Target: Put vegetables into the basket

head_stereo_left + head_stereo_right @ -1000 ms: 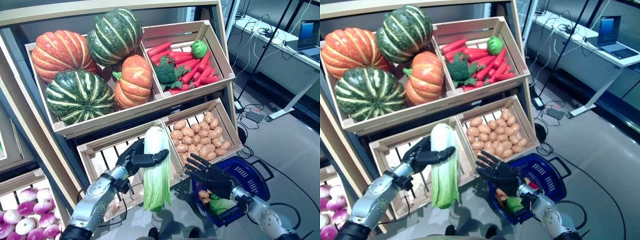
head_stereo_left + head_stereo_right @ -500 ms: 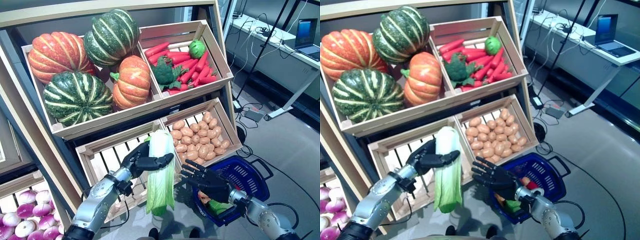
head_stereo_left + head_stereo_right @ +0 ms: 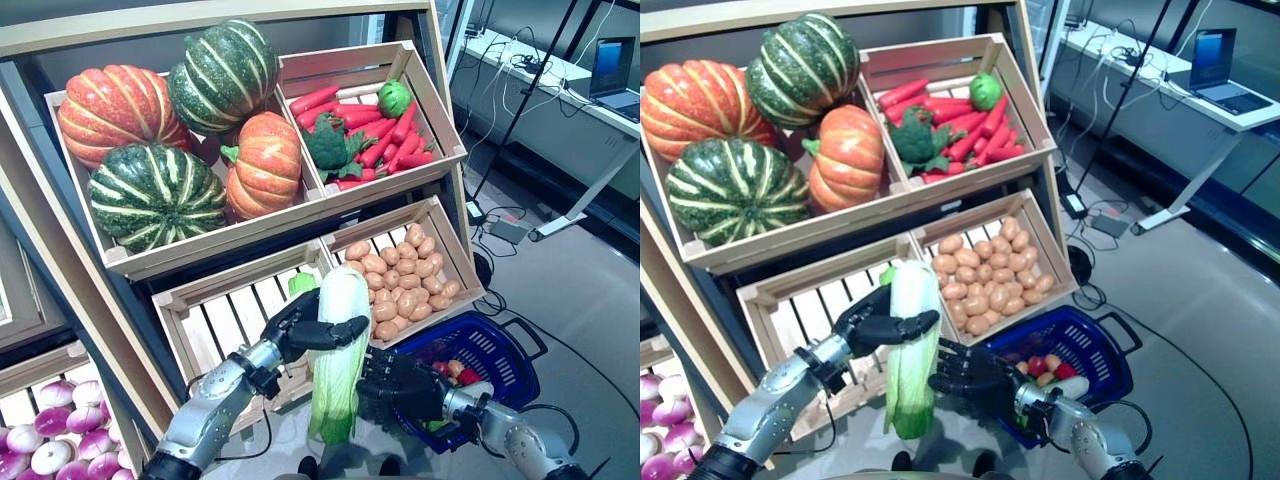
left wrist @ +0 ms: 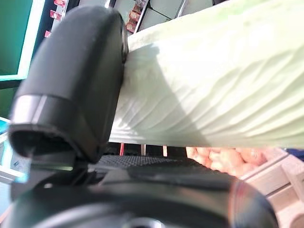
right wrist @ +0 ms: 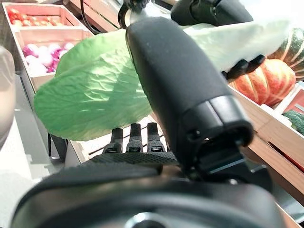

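Note:
A long pale-green napa cabbage [image 3: 337, 385] hangs upright in front of the stand's lower crate. My left hand [image 3: 300, 328] is curled round its upper part, and the left wrist view shows the thumb [image 4: 76, 80] pressed on the cabbage [image 4: 213, 95]. My right hand [image 3: 395, 385] is right beside the cabbage's lower half with straight fingers [image 5: 133, 137] under the leaf [image 5: 95, 95]. The blue basket [image 3: 508, 338] stands on the floor behind the right hand. Small red and orange vegetables and a green one lie in it.
The wooden stand [image 3: 250, 235] with slanted crates rises close behind both hands. A slatted crate [image 3: 225, 320] with a light-green vegetable in it is behind the left hand. A desk with a laptop [image 3: 615, 70] and cables stands at the far right, with open grey floor [image 3: 590, 290] beside the basket.
My left hand has carried the cabbage right, toward the basket. My right hand has moved left from over the basket to the cabbage's lower half.

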Available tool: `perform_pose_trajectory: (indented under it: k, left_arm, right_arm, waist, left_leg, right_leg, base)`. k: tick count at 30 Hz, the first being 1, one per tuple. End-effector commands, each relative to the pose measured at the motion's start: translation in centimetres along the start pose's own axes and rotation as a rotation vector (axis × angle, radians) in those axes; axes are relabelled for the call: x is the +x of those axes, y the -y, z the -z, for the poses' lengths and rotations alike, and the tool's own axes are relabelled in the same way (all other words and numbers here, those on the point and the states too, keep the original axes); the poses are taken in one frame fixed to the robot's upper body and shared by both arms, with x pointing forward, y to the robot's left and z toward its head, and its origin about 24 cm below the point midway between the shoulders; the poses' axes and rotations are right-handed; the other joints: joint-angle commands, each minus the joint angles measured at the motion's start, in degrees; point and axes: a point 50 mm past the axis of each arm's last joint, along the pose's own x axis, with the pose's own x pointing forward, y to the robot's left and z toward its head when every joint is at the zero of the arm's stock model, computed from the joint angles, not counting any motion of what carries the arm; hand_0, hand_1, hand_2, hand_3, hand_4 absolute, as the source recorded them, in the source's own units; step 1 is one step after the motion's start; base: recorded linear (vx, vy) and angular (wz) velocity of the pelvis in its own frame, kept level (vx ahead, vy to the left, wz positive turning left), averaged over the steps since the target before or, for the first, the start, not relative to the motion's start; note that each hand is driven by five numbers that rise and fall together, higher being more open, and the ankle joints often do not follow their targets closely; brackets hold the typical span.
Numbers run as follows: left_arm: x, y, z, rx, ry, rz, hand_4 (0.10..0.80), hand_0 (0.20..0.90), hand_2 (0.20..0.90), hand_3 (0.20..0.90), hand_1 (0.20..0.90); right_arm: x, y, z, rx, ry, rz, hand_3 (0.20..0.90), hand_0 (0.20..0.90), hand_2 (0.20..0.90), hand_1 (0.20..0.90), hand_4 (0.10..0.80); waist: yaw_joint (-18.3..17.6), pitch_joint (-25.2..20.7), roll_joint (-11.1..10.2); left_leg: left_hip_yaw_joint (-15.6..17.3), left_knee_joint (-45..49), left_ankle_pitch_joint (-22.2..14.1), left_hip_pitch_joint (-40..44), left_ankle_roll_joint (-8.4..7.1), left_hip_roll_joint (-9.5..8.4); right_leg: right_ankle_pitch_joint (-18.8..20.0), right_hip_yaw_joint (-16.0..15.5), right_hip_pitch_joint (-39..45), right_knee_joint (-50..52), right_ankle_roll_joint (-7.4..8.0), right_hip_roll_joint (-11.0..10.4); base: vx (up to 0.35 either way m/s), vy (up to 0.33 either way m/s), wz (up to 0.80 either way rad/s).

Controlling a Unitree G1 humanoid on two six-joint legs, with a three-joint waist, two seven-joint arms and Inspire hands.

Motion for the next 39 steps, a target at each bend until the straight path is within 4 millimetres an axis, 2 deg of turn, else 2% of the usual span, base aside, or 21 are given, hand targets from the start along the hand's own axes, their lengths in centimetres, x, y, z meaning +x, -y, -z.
perform_pose_trajectory:
  k: [1,11,17,23,34,35,36,37,39]
  left_arm:
    - [2.7,3.1,-6.9,0.026,0.344,0.228,0.400,0.300,0.300,0.300,0.300]
    - [2.8,3.9,-7.6,0.053,0.387,0.267,0.400,0.300,0.300,0.300,0.300]
    - [3.0,4.7,-7.6,-0.094,0.404,0.351,0.400,0.300,0.300,0.300,0.300]
    - [3.1,5.9,-7.3,-0.167,0.411,0.473,0.400,0.300,0.300,0.300,0.300]
    - [3.3,7.5,-6.3,-0.220,0.349,0.624,0.400,0.300,0.300,0.300,0.300]
    - [3.2,7.8,-6.1,-0.215,0.336,0.659,0.400,0.300,0.300,0.300,0.300]
    - [3.2,7.9,-6.0,-0.212,0.330,0.665,0.400,0.300,0.300,0.300,0.300]
    - [3.2,8.0,-5.9,-0.212,0.320,0.676,0.400,0.300,0.300,0.300,0.300]
    - [3.3,8.1,-5.7,-0.208,0.304,0.686,0.400,0.300,0.300,0.300,0.300]
  right_arm:
    - [2.6,-3.5,-2.7,-0.130,0.034,-0.238,0.900,0.900,0.900,0.900,0.800]
    - [3.3,-4.0,-0.6,-0.081,-0.071,-0.281,0.900,0.900,0.900,0.900,0.800]
    - [3.8,-4.7,0.6,-0.066,-0.137,-0.354,0.900,0.900,0.900,0.900,0.800]
    - [3.5,-4.7,1.8,-0.067,-0.238,-0.389,0.900,0.900,0.900,0.900,0.800]
    - [3.6,-5.2,2.0,-0.083,-0.265,-0.449,0.900,0.900,0.900,0.900,0.800]
    - [3.8,-5.4,2.0,-0.079,-0.254,-0.461,0.566,0.566,0.566,0.566,0.577]
    - [3.8,-5.5,2.0,-0.078,-0.252,-0.464,0.328,0.328,0.328,0.328,0.419]
    - [3.8,-5.6,1.9,-0.075,-0.247,-0.470,0.300,0.300,0.300,0.300,0.400]
    - [3.9,-5.8,2.0,-0.064,-0.239,-0.481,0.300,0.300,0.300,0.300,0.400]
  waist:
    - [1.4,-3.1,-1.5]
    - [1.8,-3.3,-1.4]
    - [2.0,-3.4,-1.3]
    - [2.0,-3.7,-1.2]
    - [1.9,-4.1,-1.0]
    - [1.8,-4.1,-0.9]
    - [1.7,-4.1,-0.9]
    - [1.7,-4.1,-0.9]
    - [1.5,-4.2,-0.8]
  left_leg:
    - [-2.2,0.5,-3.6,0.6,-3.41,1.35]
    - [-2.8,0.3,-3.3,0.6,-3.40,1.21]
    - [-3.0,0.2,-3.3,0.6,-3.46,1.15]
    - [-3.1,0.1,-3.2,0.5,-3.48,1.08]
    - [-3.2,0.1,-3.1,0.1,-3.46,1.07]
    - [-3.2,0.1,-3.1,0.1,-3.41,1.05]
    - [-3.2,0.1,-3.1,0.1,-3.41,1.04]
    - [-3.2,0.1,-3.1,0.1,-3.37,1.01]
    - [-3.0,0.1,-3.1,0.1,-3.32,1.01]
  right_leg:
    - [-0.6,-0.2,3.1,0.3,4.09,-3.9]
    - [-0.6,-0.2,3.1,0.3,4.01,-3.9]
    - [-0.5,-0.1,3.0,0.3,3.98,-3.9]
    - [-0.4,0.2,2.9,0.3,3.95,-3.9]
    - [-0.3,0.9,2.5,0.3,3.94,-3.8]
    - [-0.3,0.9,2.4,0.3,3.96,-3.8]
    - [-0.3,1.0,2.4,0.3,3.95,-3.8]
    - [-0.3,1.0,2.3,0.3,3.97,-3.7]
    - [-0.3,1.2,2.3,0.3,4.03,-3.8]
  base:
    - [0.000,0.000,0.00]
    - [0.000,0.000,0.00]
    - [0.000,0.000,0.00]
    - [0.000,0.000,0.00]
    - [0.000,0.000,0.00]
    - [0.000,0.000,0.00]
    - [0.000,0.000,0.00]
    - [0.000,0.000,0.00]
    - [0.000,0.000,0.00]
